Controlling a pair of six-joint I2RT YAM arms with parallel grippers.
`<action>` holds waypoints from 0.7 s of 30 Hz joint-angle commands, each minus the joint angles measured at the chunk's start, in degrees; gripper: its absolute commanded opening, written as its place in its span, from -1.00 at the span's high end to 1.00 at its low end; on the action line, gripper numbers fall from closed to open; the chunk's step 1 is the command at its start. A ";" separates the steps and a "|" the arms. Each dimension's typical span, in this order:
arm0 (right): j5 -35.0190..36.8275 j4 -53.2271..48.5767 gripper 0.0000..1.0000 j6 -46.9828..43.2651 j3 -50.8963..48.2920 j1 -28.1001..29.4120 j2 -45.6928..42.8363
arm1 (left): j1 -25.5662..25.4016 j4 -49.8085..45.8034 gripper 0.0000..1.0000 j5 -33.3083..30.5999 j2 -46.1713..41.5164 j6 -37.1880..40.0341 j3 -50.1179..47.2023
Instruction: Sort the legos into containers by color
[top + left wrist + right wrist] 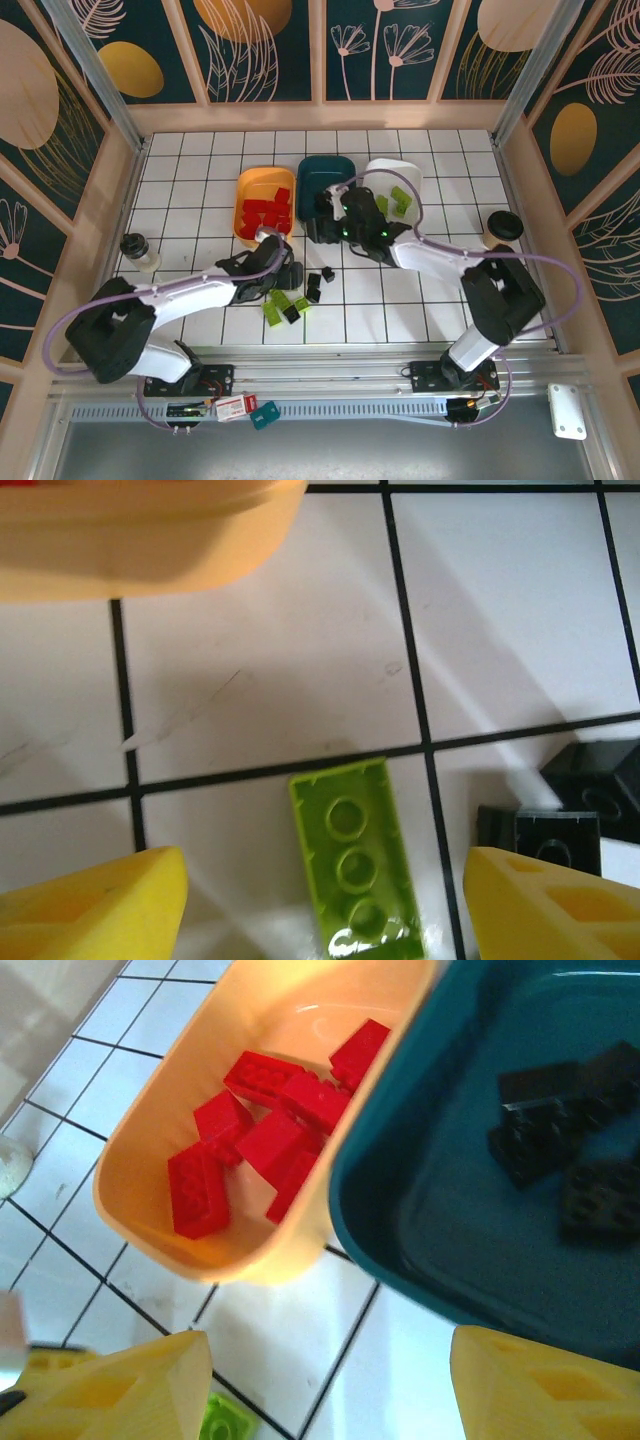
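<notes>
By the near edge of the table [200, 160] the left claw [325, 905] stood open astride a lime brick [355, 865] (touching neither finger), the orange tub [243, 190] behind held red bricks [270, 210], and the right claw [330, 1380] hung open and empty at the near rim of the teal tub [440, 1220] of black bricks [565, 1150], the white tub [405, 172] rightmost.

Between the fingers [100, 905] of your left gripper [325, 910], bare tile lies on both sides of the lime brick [357, 865] — black bricks [560, 825] lie beyond the right finger, and the orange tub [150, 540] stands just ahead.
</notes>
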 commanded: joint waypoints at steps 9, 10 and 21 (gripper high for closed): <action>4.56 0.30 -0.30 2.02 -10.83 -2.10 -14.50 | -0.36 2.17 -0.25 1.41 10.35 4.47 2.83; 4.75 0.14 -0.30 2.03 -11.33 -2.18 -15.21 | -0.41 2.46 -0.19 1.63 10.83 4.51 2.88; 7.61 -0.58 -0.31 3.95 -18.16 -3.62 -23.98 | -0.55 3.04 0.45 0.50 9.91 3.16 4.95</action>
